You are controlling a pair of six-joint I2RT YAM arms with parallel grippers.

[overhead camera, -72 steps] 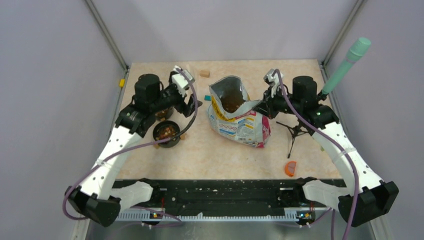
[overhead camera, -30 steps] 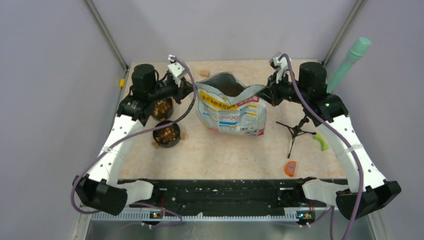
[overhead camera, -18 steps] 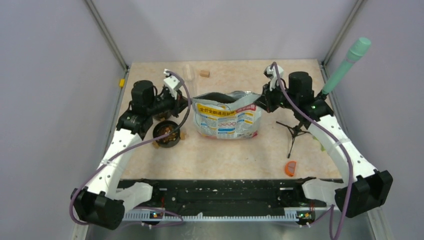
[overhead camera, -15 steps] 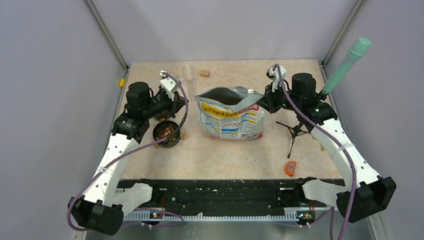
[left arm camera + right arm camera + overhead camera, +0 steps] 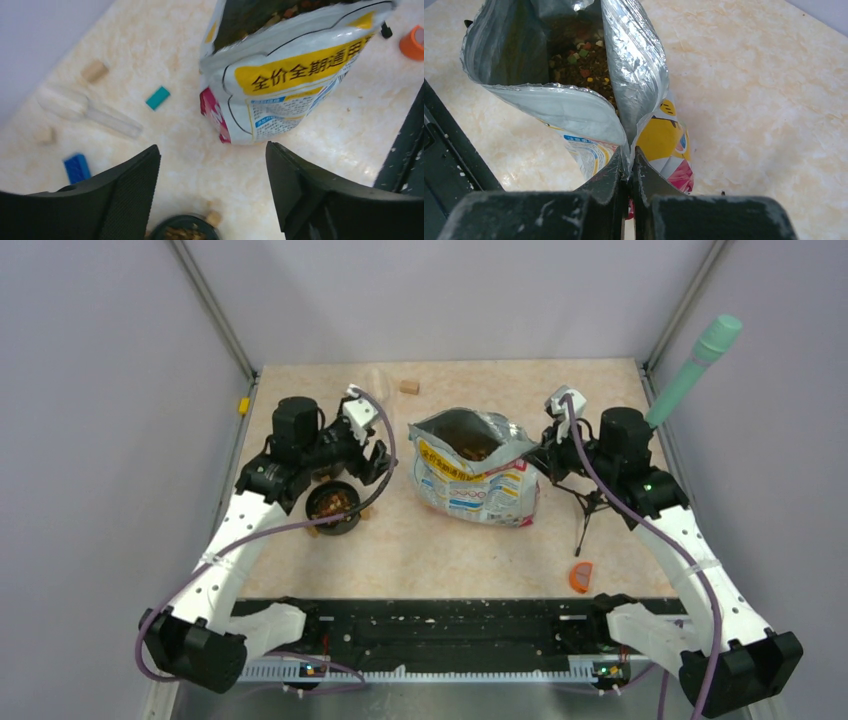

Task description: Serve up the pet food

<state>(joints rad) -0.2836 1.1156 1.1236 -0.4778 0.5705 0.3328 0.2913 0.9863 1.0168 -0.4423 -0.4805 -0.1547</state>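
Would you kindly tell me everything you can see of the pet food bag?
The bag is a glossy pouch, white in front with a yellow band of black characters and a magenta bottom corner; its lining looks like silver foil. It stands crumpled on the table, mouth open upward, brown kibble with green and red bits inside. The right gripper is shut on its mouth's side seam.

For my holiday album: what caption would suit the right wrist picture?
The right hand pinches the edge of the open pet food bag, kibble visible inside.
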